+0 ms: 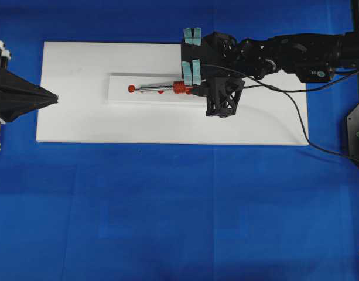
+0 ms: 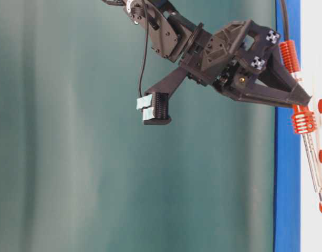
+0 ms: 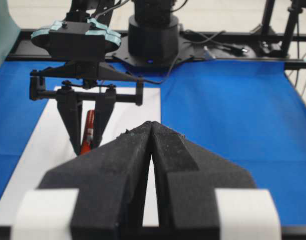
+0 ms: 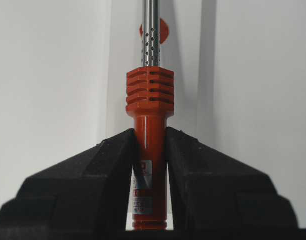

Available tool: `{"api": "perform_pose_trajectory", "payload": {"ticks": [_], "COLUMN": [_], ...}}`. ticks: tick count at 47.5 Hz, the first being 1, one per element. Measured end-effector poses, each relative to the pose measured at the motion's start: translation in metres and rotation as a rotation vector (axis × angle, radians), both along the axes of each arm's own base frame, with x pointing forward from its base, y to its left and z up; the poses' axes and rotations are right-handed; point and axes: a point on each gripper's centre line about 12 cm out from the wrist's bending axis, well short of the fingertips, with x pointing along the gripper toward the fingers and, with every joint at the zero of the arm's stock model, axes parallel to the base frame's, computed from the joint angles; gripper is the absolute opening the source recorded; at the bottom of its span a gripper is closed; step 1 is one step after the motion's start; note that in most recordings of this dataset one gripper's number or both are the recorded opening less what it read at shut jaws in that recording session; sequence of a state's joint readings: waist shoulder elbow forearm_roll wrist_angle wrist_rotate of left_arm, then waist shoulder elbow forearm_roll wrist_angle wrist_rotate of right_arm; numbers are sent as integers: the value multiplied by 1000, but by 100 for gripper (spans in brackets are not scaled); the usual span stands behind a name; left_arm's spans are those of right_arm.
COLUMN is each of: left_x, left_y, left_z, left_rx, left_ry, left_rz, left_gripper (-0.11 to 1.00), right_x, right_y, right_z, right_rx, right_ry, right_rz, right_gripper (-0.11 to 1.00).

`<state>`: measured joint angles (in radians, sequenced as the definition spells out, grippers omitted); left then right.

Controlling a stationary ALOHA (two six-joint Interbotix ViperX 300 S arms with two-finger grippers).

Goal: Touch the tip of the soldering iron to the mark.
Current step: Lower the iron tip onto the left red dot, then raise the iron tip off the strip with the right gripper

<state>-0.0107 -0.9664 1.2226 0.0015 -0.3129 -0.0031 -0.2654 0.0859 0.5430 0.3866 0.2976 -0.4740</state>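
1. The soldering iron lies nearly level over the white board, its orange-red handle clamped between the jaws of the right gripper, which are drawn in tight against it (the wrist view shows both black pads pressed to the handle's sides).
2. The silver shaft runs leftward in the overhead view, and the tip sits just beside a red mark at the shaft's far end; a second red dot shows beneath the shaft, nearer the handle.
3. I judge the step in hand to be the final approach: the iron is gripped and aimed, and contact looks close, though whether the tip already touches the mark cannot be told from these views.
4. The next move likely calls for a small, slow push along the shaft's line with a slight dip of the wrist, keeping the grip firm so the handle does not swivel.
5. The left gripper rests at the board's left edge, jaws nearly together with a thin slit between, holding nothing.
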Motion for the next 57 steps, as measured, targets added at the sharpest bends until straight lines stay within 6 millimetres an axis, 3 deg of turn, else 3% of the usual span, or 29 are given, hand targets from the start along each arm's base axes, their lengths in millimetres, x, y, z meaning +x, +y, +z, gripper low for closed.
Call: {"api": "perform_pose_trajectory", "payload": {"ticks": [25,46,57], "left_x": [0,0,0], "left_y": [0,0,0], "left_z": [0,0,0], "left_rx": [-1,0,0], "left_ry": [0,2,0], "left_rz": [0,0,0], "left_gripper": [0,0,0], "right_x": [-21,-22,-36], "right_y": [-1,0,1], "right_z": [85,87,85], "right_rx": [-57,-57,-50], "right_ry": [-147,-148,-130], "right_rz": [21,24,20], "right_gripper": [6,6,6]}}
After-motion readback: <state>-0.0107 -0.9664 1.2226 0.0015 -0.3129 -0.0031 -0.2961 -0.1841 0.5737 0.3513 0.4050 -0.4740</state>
